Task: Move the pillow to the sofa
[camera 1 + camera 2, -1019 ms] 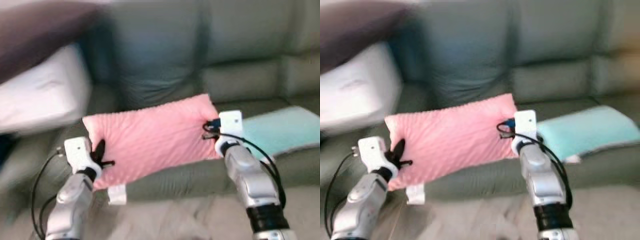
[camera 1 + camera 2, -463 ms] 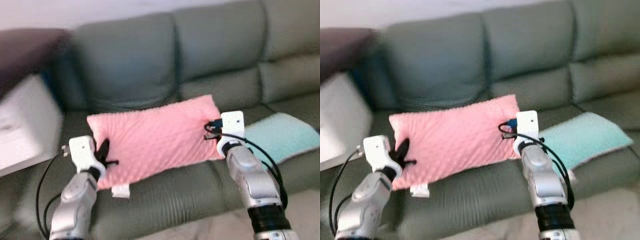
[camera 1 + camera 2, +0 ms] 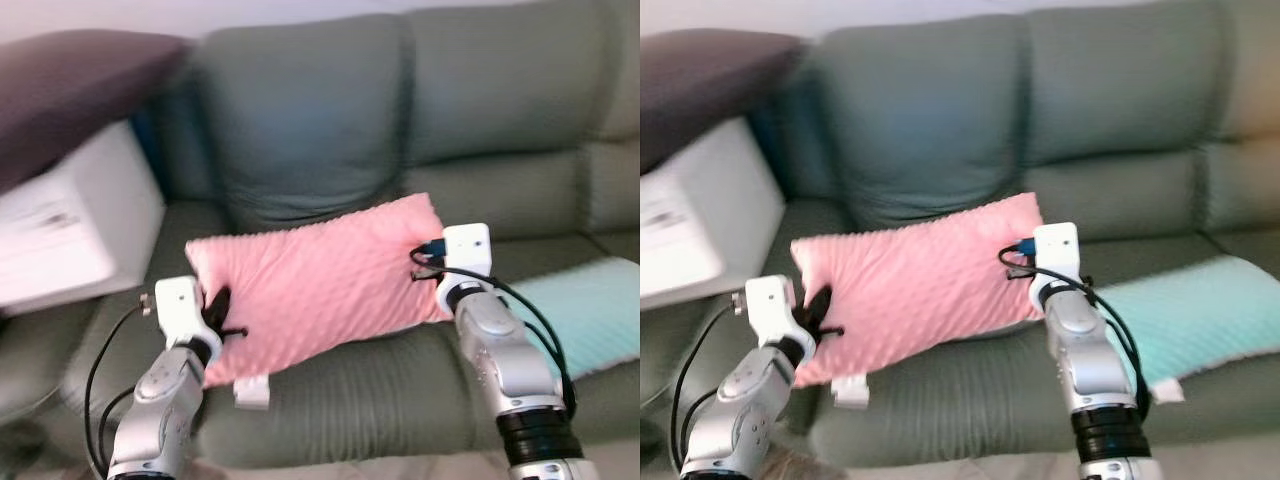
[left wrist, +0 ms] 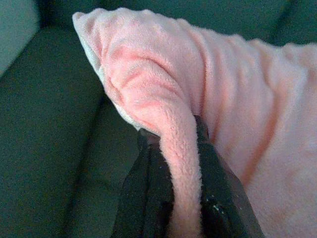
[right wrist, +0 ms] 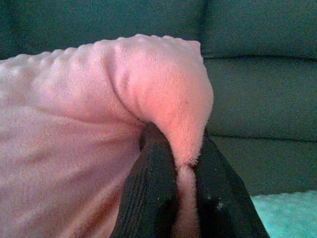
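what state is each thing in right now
pink pillow: held up over the sofa seat, pinched at both ends
left gripper: shut on the pillow's edge
right gripper: shut on the pillow's other end
sofa: seat under the pillow bare
teal pillow: lying flat on the sofa seat

Grey-green sofa [image 3: 330, 130] spans the view, back cushions plump, seat creased. Mint pillow [image 3: 585, 315] lies on the seat at right. White box-like unit [image 3: 70, 225] stands beside the left armrest. Dark purple cushion [image 3: 70, 85] above it. Pale wall [image 3: 200, 12] behind. Soft, even light.
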Available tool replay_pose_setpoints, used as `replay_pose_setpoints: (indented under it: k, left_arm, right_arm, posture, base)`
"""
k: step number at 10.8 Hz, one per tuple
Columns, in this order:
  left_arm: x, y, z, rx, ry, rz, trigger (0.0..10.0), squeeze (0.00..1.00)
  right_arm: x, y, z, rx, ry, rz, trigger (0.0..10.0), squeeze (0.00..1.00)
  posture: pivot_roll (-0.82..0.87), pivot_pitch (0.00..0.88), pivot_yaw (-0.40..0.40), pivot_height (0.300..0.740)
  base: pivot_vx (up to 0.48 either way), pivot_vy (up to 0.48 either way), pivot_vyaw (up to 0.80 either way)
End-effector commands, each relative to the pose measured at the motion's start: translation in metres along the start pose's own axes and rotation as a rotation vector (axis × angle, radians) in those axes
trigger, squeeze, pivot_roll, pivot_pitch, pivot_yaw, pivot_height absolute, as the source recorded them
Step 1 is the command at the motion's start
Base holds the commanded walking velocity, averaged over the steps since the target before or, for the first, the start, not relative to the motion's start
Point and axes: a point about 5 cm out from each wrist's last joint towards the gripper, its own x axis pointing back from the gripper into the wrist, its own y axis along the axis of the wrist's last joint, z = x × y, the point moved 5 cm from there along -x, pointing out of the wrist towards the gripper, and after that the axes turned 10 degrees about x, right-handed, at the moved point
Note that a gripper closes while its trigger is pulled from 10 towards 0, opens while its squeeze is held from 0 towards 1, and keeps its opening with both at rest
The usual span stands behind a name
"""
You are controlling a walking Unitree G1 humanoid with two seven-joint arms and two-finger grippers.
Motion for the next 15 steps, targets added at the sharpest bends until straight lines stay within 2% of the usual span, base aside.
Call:
replay_pose_setpoints:
  k: [1, 2, 4, 8, 9, 11, 12, 13, 14, 15]
  left_arm:
    - [-0.005, -0.001, 0.003, -0.027, 0.004, 0.001, 10.0, 0.0]
    - [-0.01, -0.007, 0.004, -0.034, 0.003, 0.012, 10.0, 0.0]
    - [-0.02, -0.024, -0.002, -0.045, -0.012, 0.073, 10.0, 0.0]
    - [-0.034, -0.044, -0.025, -0.059, -0.099, 0.105, 10.0, 0.0]
    - [-0.035, -0.045, -0.026, -0.068, -0.1, 0.103, 10.0, 0.0]
    - [-0.048, -0.028, -0.034, -0.08, -0.112, 0.057, 10.0, 0.0]
    - [-0.056, -0.011, -0.039, -0.079, -0.11, 0.007, 10.0, 0.0]
    - [-0.066, 0.018, -0.047, -0.056, -0.116, -0.08, 10.0, 0.0]
    - [-0.072, 0.034, -0.049, -0.031, -0.101, -0.11, 10.0, 0.0]
    - [-0.076, 0.045, -0.054, -0.042, -0.103, -0.132, 10.0, 0.0]
  right_arm:
    - [-0.002, -0.005, 0.001, -0.011, 0.001, 0.021, 10.0, 0.0]
    - [-0.003, -0.012, 0.003, -0.036, -0.007, 0.042, 10.0, 0.0]
    - [-0.002, -0.011, 0.0, -0.042, -0.045, 0.042, 10.0, 0.0]
    - [0.018, -0.039, -0.023, -0.02, -0.167, 0.095, 10.0, 0.0]
    - [0.022, -0.037, -0.025, -0.02, -0.17, 0.077, 10.0, 0.0]
    - [0.015, -0.023, -0.039, -0.007, -0.205, 0.02, 10.0, 0.0]
    - [0.009, -0.011, -0.042, -0.032, -0.197, -0.023, 10.0, 0.0]
    - [-0.002, 0.003, -0.045, -0.045, -0.19, -0.062, 10.0, 0.0]
    - [-0.011, 0.015, -0.042, -0.041, -0.169, -0.088, 10.0, 0.0]
    - [-0.02, 0.018, -0.039, 0.003, -0.155, -0.078, 10.0, 0.0]
  posture:
    - [-0.27, 0.068, 0.09, 0.74]
    - [-0.27, 0.075, 0.096, 0.74]
    - [-0.29, 0.109, 0.113, 0.74]
    - [-0.32, 0.223, 0.15, 0.74]
    - [-0.33, 0.252, 0.164, 0.74]
    - [-0.33, 0.293, 0.179, 0.74]
    - [-0.31, 0.319, 0.188, 0.74]
    - [-0.3, 0.334, 0.191, 0.74]
    - [-0.3, 0.357, 0.194, 0.74]
    - [-0.31, 0.378, 0.195, 0.74]
  base:
    - [0.0, 0.0, 0.0]
    - [0.0, 0.0, 0.0]
    - [0.0, 0.0, 0.0]
    - [0.0, 0.0, 0.0]
    - [0.0, 0.0, 0.0]
    - [0.0, 0.0, 0.0]
    - [0.0, 0.0, 0.0]
    - [0.0, 0.0, 0.0]
    - [0.0, 0.0, 0.0]
    - [0.0, 0.0, 0.0]
